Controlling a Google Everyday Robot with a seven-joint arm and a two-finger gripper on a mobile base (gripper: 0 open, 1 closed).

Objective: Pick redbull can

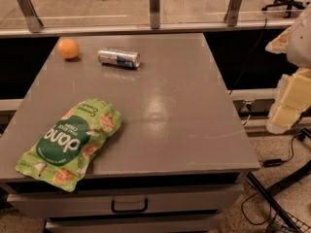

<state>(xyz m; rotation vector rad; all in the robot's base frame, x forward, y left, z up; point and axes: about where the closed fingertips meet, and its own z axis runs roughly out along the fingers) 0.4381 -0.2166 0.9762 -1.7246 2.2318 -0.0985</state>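
The redbull can (119, 58) is a slim silver-and-blue can lying on its side at the back left of the grey table (184, 120). An orange fruit (68, 48) sits just left of it, a short gap apart. My gripper (287, 106) shows as cream-coloured parts at the right edge of the camera view, off the table's right side. It is far from the can and holds nothing that I can see.
A green snack bag (70, 142) lies at the table's front left corner, overhanging the edge. A glass railing with metal posts (154, 6) runs behind the table. Drawers (129, 205) sit under the tabletop. Cables and a chair base lie on the floor at right.
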